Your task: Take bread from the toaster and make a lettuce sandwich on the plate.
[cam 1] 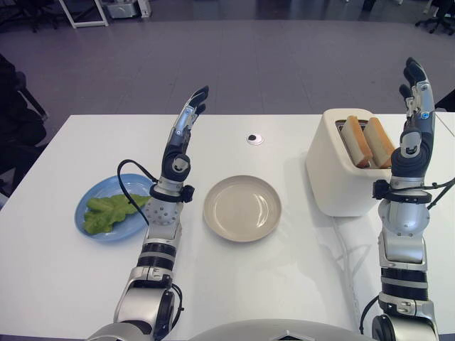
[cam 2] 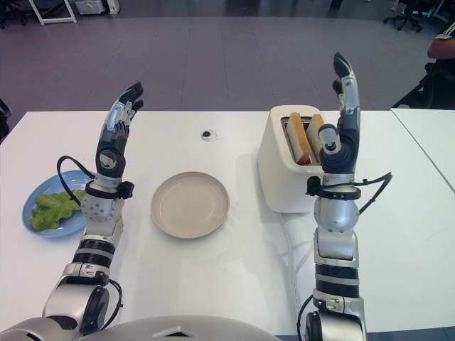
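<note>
Both head eyes look down, sharing table (cam 1: 284, 284)

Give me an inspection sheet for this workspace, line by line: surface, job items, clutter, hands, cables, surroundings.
Surface: white table, flat.
Job's things: two bread slices standing in the toaster, right side; beige plate empty, centre; lettuce on the blue plate, left.
Clutter: small round disc behind the beige plate.
Hands: left hand and right hand raised, open, holding nothing.
Cables: black cable looped at the left wrist; white cord on the table in front of the toaster.
Surroundings: grey floor; office chairs far back.
</note>
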Tool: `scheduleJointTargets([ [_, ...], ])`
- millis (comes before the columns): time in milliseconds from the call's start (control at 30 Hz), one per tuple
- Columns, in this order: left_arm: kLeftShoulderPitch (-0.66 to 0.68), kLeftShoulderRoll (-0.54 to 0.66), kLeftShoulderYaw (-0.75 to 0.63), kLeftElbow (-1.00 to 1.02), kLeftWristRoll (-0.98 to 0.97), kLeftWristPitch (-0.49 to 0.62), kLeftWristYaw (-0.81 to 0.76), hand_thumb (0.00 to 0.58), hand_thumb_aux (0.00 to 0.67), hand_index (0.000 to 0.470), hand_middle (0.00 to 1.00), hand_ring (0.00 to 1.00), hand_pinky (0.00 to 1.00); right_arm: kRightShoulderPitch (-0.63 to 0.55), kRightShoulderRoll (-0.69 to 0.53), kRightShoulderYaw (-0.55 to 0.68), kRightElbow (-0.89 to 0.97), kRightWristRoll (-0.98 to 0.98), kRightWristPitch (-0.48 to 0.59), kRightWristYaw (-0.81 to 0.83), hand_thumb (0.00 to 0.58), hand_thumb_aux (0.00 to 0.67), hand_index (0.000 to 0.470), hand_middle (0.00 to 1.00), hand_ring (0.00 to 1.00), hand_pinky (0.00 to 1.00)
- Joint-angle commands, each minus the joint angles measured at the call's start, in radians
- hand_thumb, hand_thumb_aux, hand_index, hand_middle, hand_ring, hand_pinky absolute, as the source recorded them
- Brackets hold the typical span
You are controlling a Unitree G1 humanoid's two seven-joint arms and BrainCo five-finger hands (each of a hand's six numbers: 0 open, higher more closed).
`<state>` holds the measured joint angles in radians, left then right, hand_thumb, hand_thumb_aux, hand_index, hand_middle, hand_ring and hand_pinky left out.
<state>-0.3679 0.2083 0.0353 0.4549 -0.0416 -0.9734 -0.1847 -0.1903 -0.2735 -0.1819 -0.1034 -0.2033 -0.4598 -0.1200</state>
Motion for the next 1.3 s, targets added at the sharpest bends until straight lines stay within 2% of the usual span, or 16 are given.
scheduleJointTargets([
  [33,0.005,0.007,0.009,-0.006,0.005,0.006,-0.002,0.0,0.0,0.0,0.0,0.0,0.0,-0.013,-0.017,-0.022,0.028,-0.034,0.004,-0.023,0.0,0.0,0.0,0.0,0.0,0.0],
  [500,0.005,0.004,0.014,-0.008,0.018,-0.001,0.0,0.0,0.0,0.0,0.0,0.0,0.0,0.004,-0.093,-0.077,0.062,-0.172,0.067,-0.111,0.0,0.0,0.0,0.0,0.0,0.0],
  [667,0.001,0.003,0.015,0.0,0.021,-0.005,0.002,0.0,0.0,0.0,0.0,0.0,0.0,-0.005,-0.183,-0.018,0.23,-0.339,0.22,-0.099,0.0,0.0,0.0,0.0,0.0,0.0],
  [833,-0.001,0.003,0.015,0.003,0.023,-0.008,0.001,0.0,0.0,0.0,0.0,0.0,0.0,0.014,-0.258,0.067,0.359,-0.426,0.301,-0.059,0.0,0.0,0.0,0.0,0.0,0.0],
  [1067,0.006,0.006,0.016,0.001,0.025,-0.01,0.0,0.0,0.0,0.0,0.0,0.0,0.0,0.036,-0.297,0.117,0.378,-0.407,0.328,-0.031,0.0,0.0,0.0,0.0,0.0,0.0],
  [1300,0.008,0.008,0.015,-0.002,0.023,-0.01,-0.003,0.0,0.0,0.0,0.0,0.0,0.0,0.096,-0.309,0.07,0.272,-0.308,0.315,-0.01,0.0,0.0,0.0,0.0,0.0,0.0],
])
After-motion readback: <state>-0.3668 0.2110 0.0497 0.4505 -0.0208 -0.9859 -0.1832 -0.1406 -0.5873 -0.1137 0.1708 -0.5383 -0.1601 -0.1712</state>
